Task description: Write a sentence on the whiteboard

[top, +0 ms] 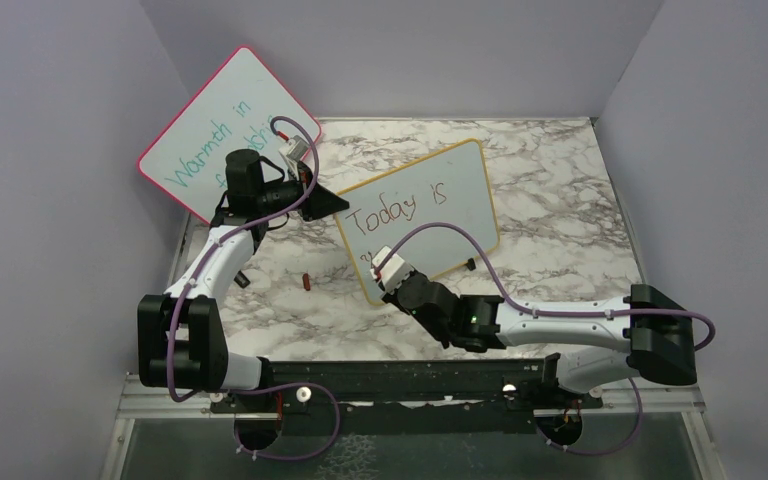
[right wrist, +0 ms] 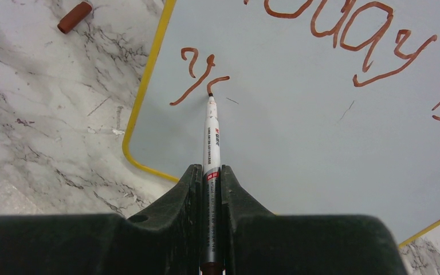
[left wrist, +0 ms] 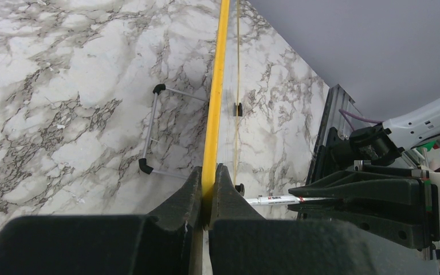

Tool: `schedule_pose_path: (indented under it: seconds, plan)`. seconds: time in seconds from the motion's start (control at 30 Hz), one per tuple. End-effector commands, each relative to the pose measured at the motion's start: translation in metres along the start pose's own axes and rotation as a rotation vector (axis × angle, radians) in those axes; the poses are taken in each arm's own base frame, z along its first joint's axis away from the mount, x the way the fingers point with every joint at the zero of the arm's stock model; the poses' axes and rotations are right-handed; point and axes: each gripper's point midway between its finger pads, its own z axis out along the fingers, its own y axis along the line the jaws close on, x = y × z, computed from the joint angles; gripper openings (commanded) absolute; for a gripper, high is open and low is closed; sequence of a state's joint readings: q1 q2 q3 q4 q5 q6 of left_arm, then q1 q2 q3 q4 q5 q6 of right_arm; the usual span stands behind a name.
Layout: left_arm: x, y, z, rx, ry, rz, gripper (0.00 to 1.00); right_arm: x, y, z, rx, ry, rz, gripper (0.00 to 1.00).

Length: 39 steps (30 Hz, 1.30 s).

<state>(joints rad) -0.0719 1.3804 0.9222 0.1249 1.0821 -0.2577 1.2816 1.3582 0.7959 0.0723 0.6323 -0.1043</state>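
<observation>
- Your left claw [left wrist: 208,172] is clamped on the yellow frame of the whiteboard [top: 420,215], a finger on each face of its left edge.
- The whiteboard stands near the middle of the table [top: 560,200], propped up and turned at an angle, its face towards the arms. From the left wrist you see it edge-on, with a wire stand [left wrist: 149,134] behind it.
- Your right claw [right wrist: 210,172] is closed on the marker [right wrist: 211,137], which runs straight out between the fingers.
- The marker tip touches the whiteboard low on its left side, at the end of a short stroke.
- The writing [top: 400,205] is red-brown: "Today is" on the upper line; below it, a "y" and the start of another letter by the tip.
- The right claw hovers over the whiteboard's lower left corner, just off the surface.
- The cap [top: 305,281] lies on the table, just left of that corner, touching nothing.
- A pink board [top: 225,130] with teal writing leans at the back left, behind your left arm, apart from the whiteboard.
</observation>
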Motion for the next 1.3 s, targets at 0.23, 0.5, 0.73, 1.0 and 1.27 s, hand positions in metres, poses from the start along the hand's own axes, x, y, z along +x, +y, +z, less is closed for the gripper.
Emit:
schedule_pose_path:
  seconds: [0.23,0.5,0.73,1.0,1.27]
  plan:
    - [0.014,0.018,0.000,-0.071,0.028,-0.008,0.00,-0.001,-0.024,-0.001,0.119,0.010,0.024,0.01]
    - [0.014,0.017,0.000,-0.070,0.027,-0.007,0.00,-0.013,-0.029,0.003,0.139,-0.030,0.039,0.01]
    - [0.013,0.017,0.000,-0.068,0.027,-0.007,0.00,-0.023,-0.029,0.008,0.137,-0.054,0.044,0.00]
    - [0.013,0.017,0.000,-0.066,0.027,-0.006,0.00,-0.029,-0.024,0.009,0.100,-0.075,0.039,0.01]
    - [0.013,0.017,0.000,-0.069,0.027,-0.007,0.00,-0.025,-0.015,0.006,0.036,-0.065,0.019,0.01]
